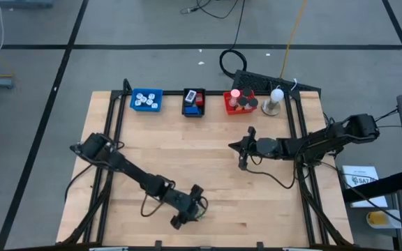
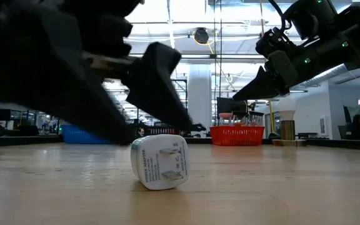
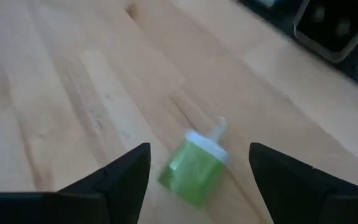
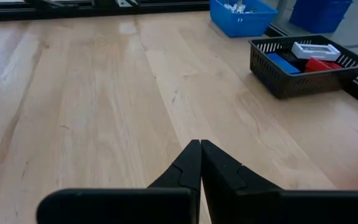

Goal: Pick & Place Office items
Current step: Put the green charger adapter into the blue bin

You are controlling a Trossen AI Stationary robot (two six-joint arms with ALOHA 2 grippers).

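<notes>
Nearby, only trays (image 1: 194,102) and a white ball-topped stand (far edge)

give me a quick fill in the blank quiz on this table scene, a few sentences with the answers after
1. The left gripper is ____, with the green office item lying loose between its fingers.
2. The right gripper hangs above bare wood with its fingers ____.
3. Along the far edge of the table, the black tray sits between the blue tray and the ____ tray.
4. The white ball-topped stand stands beside the ____ tray.

Answers: open; shut; red; red
</notes>
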